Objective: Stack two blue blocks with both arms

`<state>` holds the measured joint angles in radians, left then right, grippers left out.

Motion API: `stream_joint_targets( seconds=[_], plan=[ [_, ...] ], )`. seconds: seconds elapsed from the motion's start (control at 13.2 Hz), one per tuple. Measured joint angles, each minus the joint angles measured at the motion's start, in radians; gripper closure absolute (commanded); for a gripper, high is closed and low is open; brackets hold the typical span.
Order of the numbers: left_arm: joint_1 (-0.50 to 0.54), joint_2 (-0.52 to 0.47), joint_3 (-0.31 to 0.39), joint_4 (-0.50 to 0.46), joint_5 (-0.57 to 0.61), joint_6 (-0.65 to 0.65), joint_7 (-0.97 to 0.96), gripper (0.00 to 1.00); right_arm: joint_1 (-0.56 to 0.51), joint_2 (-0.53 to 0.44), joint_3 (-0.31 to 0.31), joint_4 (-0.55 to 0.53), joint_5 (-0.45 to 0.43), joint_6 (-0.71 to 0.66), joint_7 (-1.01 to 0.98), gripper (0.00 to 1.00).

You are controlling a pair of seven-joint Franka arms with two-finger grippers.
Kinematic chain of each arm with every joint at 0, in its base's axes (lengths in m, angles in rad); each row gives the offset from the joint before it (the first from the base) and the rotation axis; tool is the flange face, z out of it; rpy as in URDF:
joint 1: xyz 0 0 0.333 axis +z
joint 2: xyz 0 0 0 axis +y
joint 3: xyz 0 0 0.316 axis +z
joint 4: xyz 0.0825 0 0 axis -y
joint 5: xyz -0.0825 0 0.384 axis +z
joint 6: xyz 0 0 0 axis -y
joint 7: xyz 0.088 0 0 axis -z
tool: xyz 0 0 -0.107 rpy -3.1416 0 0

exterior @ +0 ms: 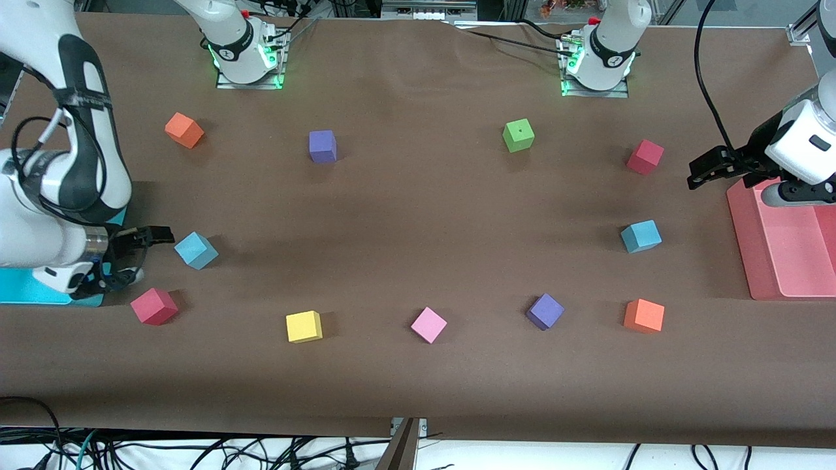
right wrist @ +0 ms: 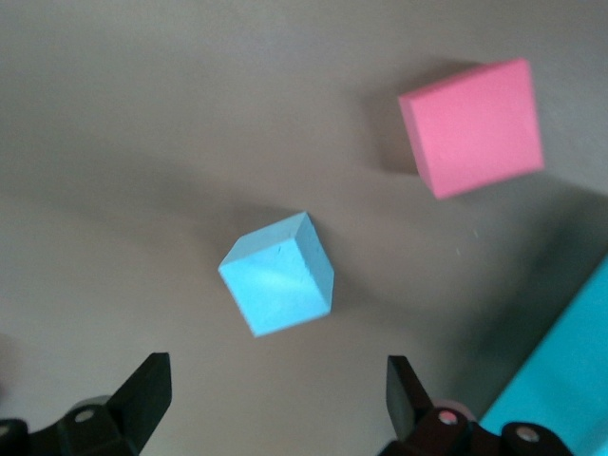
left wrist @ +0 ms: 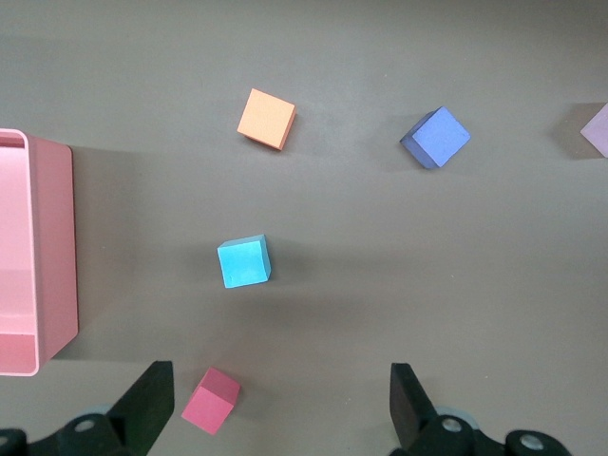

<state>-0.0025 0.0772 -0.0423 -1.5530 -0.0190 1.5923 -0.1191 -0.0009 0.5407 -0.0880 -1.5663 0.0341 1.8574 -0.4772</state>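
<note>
One blue block (exterior: 196, 250) lies toward the right arm's end of the table, tilted on its footprint. My right gripper (exterior: 159, 235) is open and empty, well above the table beside it, fingertips not yet close to it. The right wrist view shows this block (right wrist: 278, 274) just ahead of the open gripper (right wrist: 277, 399). The other blue block (exterior: 641, 236) lies toward the left arm's end. My left gripper (exterior: 699, 172) is open and empty, up over the table beside the pink bin (exterior: 784, 261). The left wrist view shows that block (left wrist: 244, 261) ahead of the open gripper (left wrist: 280, 408).
A red cube (exterior: 154, 306) and a cyan bin (exterior: 26, 290) lie by the right gripper. Another red cube (exterior: 645, 156), an orange cube (exterior: 644, 316) and a purple cube (exterior: 545, 311) lie near the second blue block. Yellow, pink, green, purple and orange cubes are spread elsewhere.
</note>
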Motion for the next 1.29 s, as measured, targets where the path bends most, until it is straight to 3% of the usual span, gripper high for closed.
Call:
stream_joint_targets(
  seconds=[0.3,0.83,1.29],
  plan=[
    [0.000,0.000,0.000,0.000,0.000,0.000,0.000,0.00,0.002,0.049,0.004,-0.048,0.000,0.106,-0.122,0.00],
    [0.000,0.000,0.000,0.000,0.000,0.000,0.000,0.00,0.031,0.051,0.016,-0.186,0.000,0.289,-0.189,0.00],
    [0.000,0.000,0.000,0.000,0.000,0.000,0.000,0.00,0.031,0.051,0.016,-0.224,0.000,0.337,-0.241,0.00]
  ],
)
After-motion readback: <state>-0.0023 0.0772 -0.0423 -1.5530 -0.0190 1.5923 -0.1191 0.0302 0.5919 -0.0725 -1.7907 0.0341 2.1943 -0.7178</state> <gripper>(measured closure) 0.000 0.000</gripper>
